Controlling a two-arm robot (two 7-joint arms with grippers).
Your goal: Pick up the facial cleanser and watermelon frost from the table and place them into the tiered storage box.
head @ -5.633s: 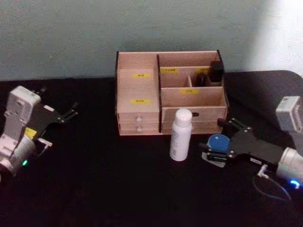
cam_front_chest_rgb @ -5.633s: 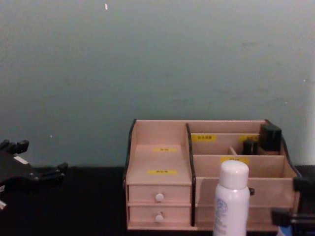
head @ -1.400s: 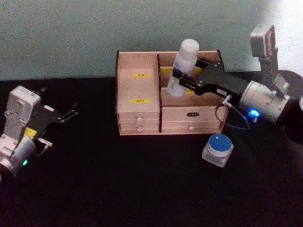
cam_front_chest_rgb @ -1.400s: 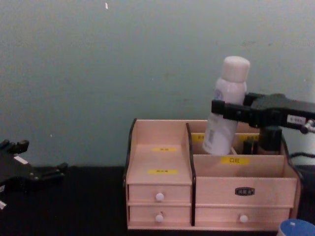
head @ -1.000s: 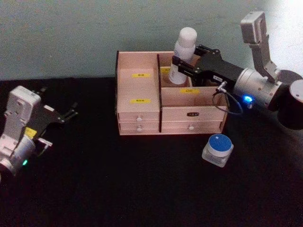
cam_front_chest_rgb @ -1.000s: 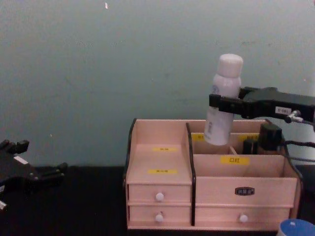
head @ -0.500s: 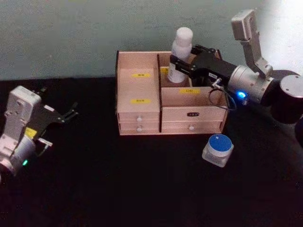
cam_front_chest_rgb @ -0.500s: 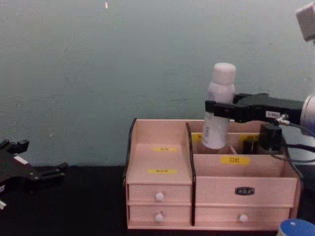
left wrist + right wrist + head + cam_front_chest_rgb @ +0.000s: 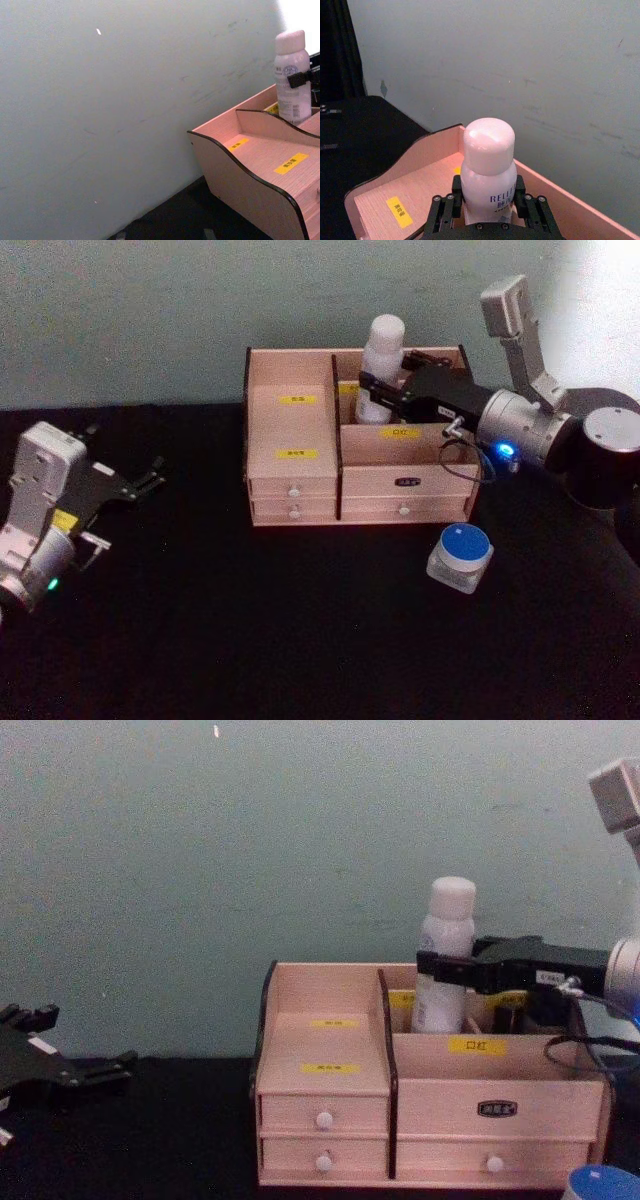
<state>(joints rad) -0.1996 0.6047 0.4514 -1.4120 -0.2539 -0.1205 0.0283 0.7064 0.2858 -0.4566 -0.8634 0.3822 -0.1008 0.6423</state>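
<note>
In the head view we see the right gripper (image 9: pixel 372 390) reaching in from the right over the tiered storage box (image 9: pixel 292 430), a pale pinkish-wood organizer with black trim, yellow labels and white-knobbed drawers. Its jaws are clenched on the facial cleanser (image 9: pixel 382 350), a tall slim white cylindrical bottle with a rounded cap. The bottle is held upright at mid-body so that, we judge, it can drop straight into the far compartment just right of the central divider. The watermelon frost (image 9: pixel 460 557), a squat clear glass jar with a round blue lid, waits on the black table (image 9: pixel 250 630) near the box's right front corner. The left gripper (image 9: pixel 140 483) sits parked at far left, fingers spread and empty. The left wrist view shows the bottle's foot sunk behind the compartment wall. The right wrist view shows black fingers (image 9: pixel 443 212) pinching the bottle below its cap. In the chest view the base is hidden, so we cannot tell whether it touches the floor. Compared with half a second ago, the bottle stands lower and deeper in the box, and the jar has not moved.
</note>
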